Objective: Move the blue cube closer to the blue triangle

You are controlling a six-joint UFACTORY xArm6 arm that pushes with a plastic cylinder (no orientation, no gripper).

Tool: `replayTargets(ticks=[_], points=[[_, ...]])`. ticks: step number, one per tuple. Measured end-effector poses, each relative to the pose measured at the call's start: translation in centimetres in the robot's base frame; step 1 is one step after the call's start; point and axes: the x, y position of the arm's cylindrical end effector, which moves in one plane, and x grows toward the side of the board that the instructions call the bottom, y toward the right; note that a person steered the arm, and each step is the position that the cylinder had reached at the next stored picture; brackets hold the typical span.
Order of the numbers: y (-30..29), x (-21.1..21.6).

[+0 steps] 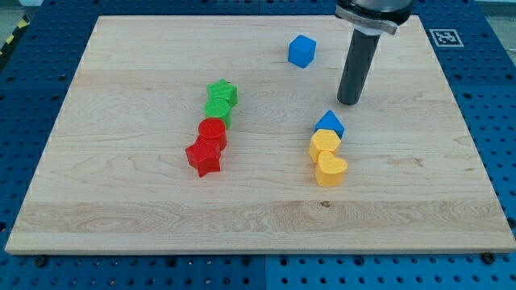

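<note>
The blue cube sits near the view's top, right of centre. The blue triangle lies lower down and a little to the right, touching a yellow block below it. My tip rests on the board between them, to the lower right of the cube and just above and right of the triangle. It touches neither block.
A yellow hexagon-like block and a yellow heart line up below the triangle. A green star, a green cylinder, a red cylinder and a red star form a column left of centre. The wooden board has blue pegboard around it.
</note>
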Motion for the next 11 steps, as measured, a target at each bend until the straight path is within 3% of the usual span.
replayTargets(ticks=[3, 5, 11], points=[[0.0, -10.8], [-6.3, -16.2], [-8.0, -9.6]])
